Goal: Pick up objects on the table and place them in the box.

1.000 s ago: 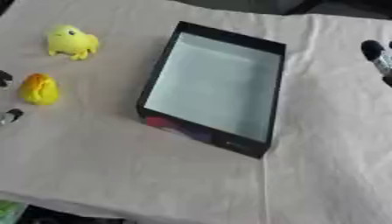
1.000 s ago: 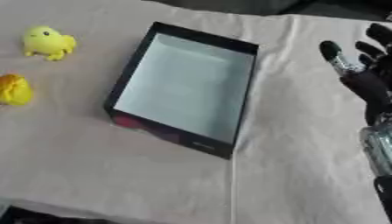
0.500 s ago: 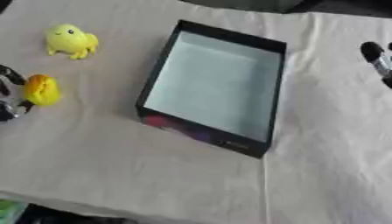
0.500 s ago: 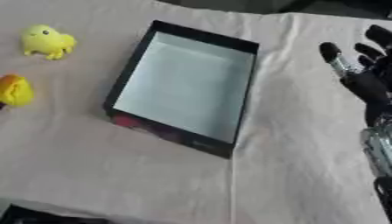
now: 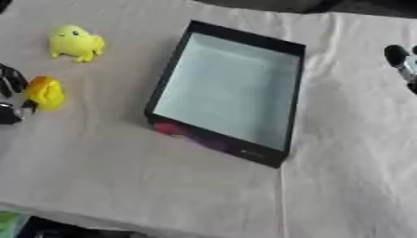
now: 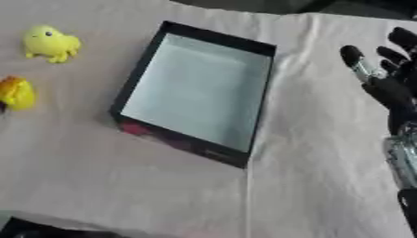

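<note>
A black box [image 5: 231, 91] with a pale blue floor lies open in the middle of the cloth-covered table; nothing is inside it. A yellow duck-like toy [image 5: 76, 42] stands at the far left. Nearer me lies a yellow-orange toy [image 5: 45, 92]. My left hand [image 5: 11, 95] shows at the left edge, its fingers spread round the left side of that toy, touching or nearly touching it. My right hand [image 6: 389, 76] rests open at the right edge, fingers pointing up and in toward the box.
A wrinkled cream cloth [image 5: 130, 172] covers the table. Its near edge runs along the bottom left, with dark floor and a green patch [image 5: 8, 222] beyond.
My left hand has come in from the left edge and now brackets the yellow-orange toy. The right hand, box and duck-like toy have not moved.
</note>
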